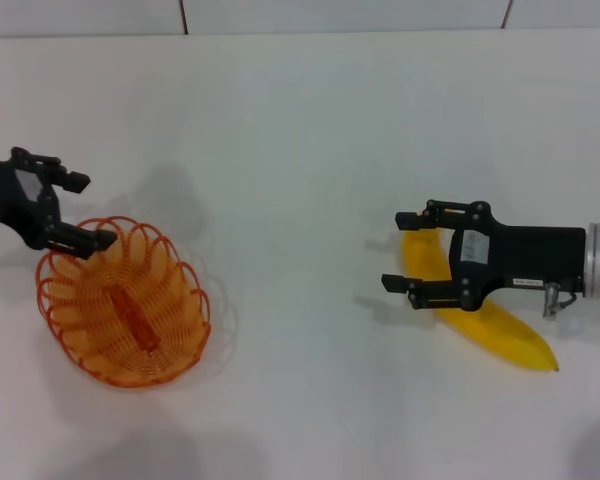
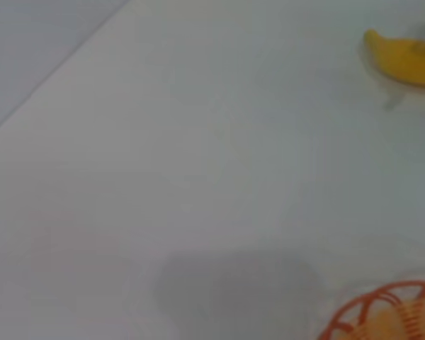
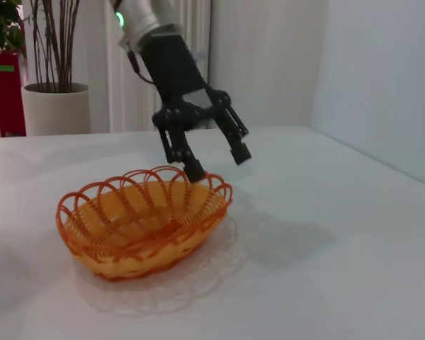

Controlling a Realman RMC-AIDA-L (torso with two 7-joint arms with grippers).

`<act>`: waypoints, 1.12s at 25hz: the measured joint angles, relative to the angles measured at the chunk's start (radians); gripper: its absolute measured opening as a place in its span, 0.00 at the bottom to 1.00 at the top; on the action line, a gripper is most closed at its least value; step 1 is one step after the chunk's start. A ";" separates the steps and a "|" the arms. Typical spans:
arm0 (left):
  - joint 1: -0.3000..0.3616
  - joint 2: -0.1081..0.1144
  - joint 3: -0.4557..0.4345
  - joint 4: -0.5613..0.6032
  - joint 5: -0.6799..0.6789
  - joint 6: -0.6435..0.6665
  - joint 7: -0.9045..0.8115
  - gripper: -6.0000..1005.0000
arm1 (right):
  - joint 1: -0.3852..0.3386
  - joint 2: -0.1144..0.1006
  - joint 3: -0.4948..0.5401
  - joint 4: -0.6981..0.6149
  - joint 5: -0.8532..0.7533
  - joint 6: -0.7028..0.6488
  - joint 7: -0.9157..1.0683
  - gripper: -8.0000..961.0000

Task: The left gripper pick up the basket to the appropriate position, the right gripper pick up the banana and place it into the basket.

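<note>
the basket (image 1: 123, 305) is orange coated wire (slightly glossy); the banana (image 1: 490, 325) has smooth yellow skin; the table (image 1: 300, 130) is smooth matt white.

Bright, even overhead light washes the white table (image 1: 300, 120), and we see only soft grey shadows beside the basket (image 1: 123, 303) and under the banana (image 1: 480, 318). Our left wrist view is blurred throughout; the right wrist view looks sharper.
</note>
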State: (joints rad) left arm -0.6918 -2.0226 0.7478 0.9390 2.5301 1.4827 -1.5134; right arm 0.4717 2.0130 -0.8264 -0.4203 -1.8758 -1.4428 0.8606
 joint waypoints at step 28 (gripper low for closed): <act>-0.035 -0.012 0.048 -0.073 0.084 -0.092 0.009 0.71 | 0.008 0.004 0.000 0.000 0.001 0.000 0.000 0.82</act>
State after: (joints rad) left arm -0.7271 -2.0344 0.7954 0.8658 2.6138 1.3903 -1.5047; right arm 0.4801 2.0171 -0.8268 -0.4203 -1.8745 -1.4428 0.8606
